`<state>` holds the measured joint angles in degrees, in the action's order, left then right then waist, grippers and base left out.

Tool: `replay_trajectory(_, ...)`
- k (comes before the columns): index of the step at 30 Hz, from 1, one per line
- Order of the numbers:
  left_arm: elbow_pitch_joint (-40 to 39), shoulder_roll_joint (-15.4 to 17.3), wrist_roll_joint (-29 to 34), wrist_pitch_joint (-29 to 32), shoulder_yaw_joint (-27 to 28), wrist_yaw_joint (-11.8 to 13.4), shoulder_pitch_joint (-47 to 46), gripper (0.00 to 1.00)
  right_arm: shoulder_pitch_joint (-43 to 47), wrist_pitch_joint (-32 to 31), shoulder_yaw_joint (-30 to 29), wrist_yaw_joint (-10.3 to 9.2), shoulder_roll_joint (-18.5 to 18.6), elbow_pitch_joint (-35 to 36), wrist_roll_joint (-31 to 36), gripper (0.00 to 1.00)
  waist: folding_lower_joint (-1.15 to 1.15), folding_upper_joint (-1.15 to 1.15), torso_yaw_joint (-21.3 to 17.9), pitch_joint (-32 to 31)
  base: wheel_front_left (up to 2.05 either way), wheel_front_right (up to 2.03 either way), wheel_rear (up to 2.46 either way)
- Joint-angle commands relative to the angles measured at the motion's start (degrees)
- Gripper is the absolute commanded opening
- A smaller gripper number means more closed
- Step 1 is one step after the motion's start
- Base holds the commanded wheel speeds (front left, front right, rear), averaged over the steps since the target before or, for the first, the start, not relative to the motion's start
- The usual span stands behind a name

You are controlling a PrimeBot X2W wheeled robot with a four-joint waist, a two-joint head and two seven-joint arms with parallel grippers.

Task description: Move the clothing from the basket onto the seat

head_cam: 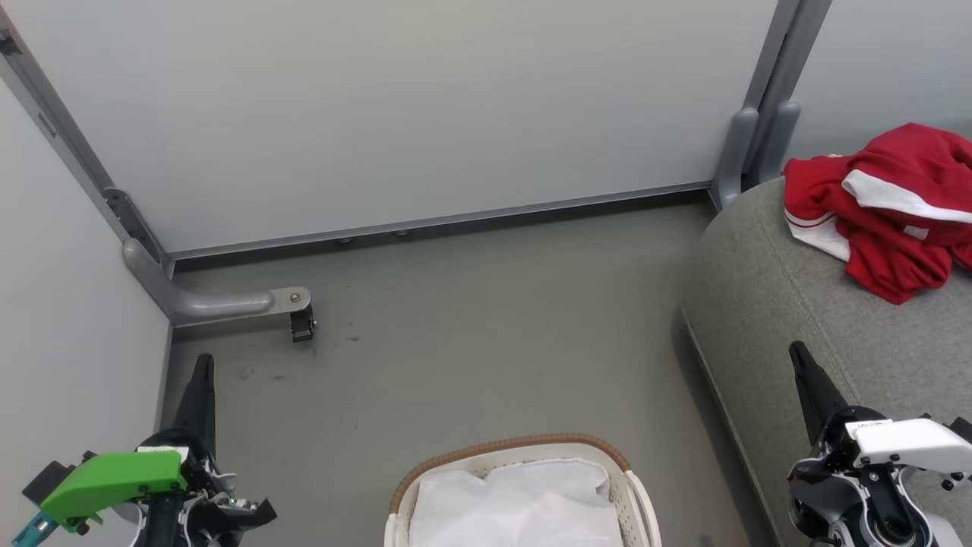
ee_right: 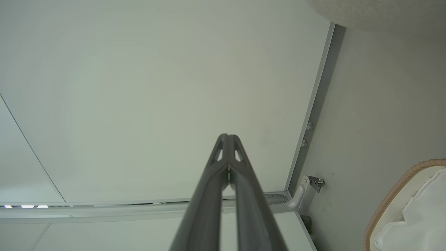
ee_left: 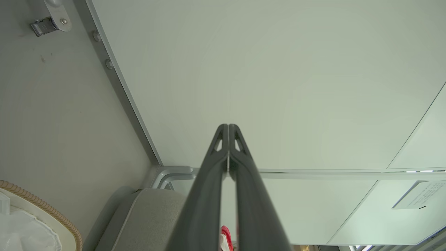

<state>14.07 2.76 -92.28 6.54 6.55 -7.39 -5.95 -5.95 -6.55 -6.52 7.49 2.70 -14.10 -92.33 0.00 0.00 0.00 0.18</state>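
The red clothing (head_cam: 885, 209), with white bands and striped trim, lies crumpled on the grey seat (head_cam: 767, 304) at the right. A sliver of the clothing (ee_left: 225, 237) peeks between my left fingers in the left wrist view, beside the seat (ee_left: 146, 219). At the bottom centre stands the basket (head_cam: 524, 444), brown-rimmed, showing just its white liner (head_cam: 516, 505). My left gripper (head_cam: 203, 361) is shut and empty at the lower left, over the floor. My right gripper (head_cam: 797, 351) is shut and empty at the lower right, in front of the seat. Both point at the wall (ee_left: 228, 126) (ee_right: 227, 136).
Pale partition walls (head_cam: 395, 114) close off the back and left, standing on grey rails. A rail foot with a small caster (head_cam: 301, 323) sticks out onto the grey floor (head_cam: 471, 334) at the left. The basket rim (ee_right: 393, 195) shows in the right wrist view.
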Motion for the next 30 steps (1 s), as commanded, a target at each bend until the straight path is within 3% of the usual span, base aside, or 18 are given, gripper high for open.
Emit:
replay_trajectory(1, -0.1, 0.2, -0.3, 0.2, 0.1, -0.2, -0.6, 0.0, -0.5, -0.2, -0.1, 0.0, 0.3, 0.2, -0.2, 0.0, 0.0, 0.0, 0.0, 0.0, 0.0, 0.0, 0.0)
replay_trajectory(30, -0.1, 0.2, -0.2, 0.2, 0.1, -0.2, -0.6, 0.0, -0.5, -0.2, -0.1, 0.0, 0.3, 0.2, -0.2, 0.0, 0.0, 0.0, 0.0, 0.0, 0.0, 0.0, 0.0)
